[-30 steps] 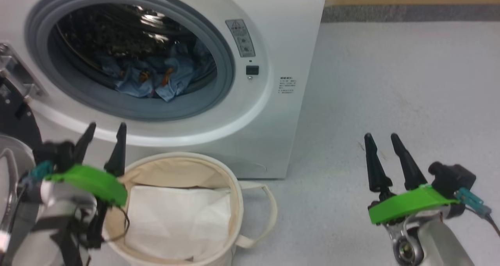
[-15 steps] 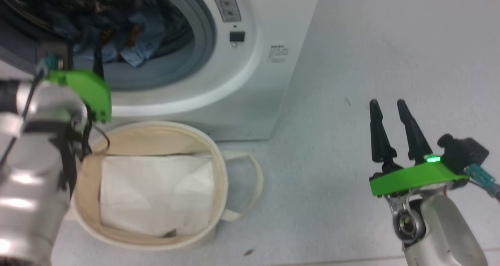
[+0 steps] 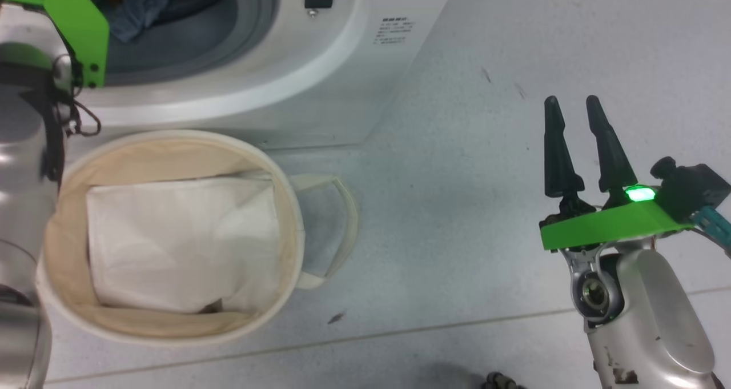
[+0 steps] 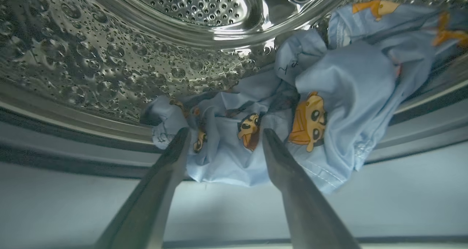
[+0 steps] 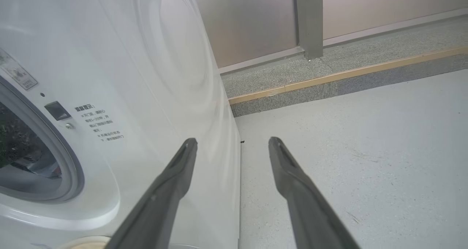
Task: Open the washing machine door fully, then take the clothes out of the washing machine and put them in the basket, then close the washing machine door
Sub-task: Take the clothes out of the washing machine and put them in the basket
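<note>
In the head view the washer (image 3: pixel 320 63) fills the upper left, and a fold of blue clothes (image 3: pixel 140 0) lies in its opening at the top edge. The left arm (image 3: pixel 23 120) runs up the left edge into that opening, evidently reaching for the load. The basket (image 3: pixel 63 246) sits just below the opening at lower left, close enough for a short carry, and a white sheet (image 3: pixel 183 240) lies in it. At the right, the right gripper (image 3: pixel 572 100) hangs spread over bare floor (image 3: pixel 457 177), apparently parked out of the way. In the left wrist view the left gripper (image 4: pixel 225 135) is spread wide, its tips at the near edge of the clothes, which are heaped low in the steel drum (image 4: pixel 109 40) and lap over the grey seal (image 4: pixel 55 146). It grips nothing yet. In the right wrist view the spread fingers frame the washer's right front corner.
</note>
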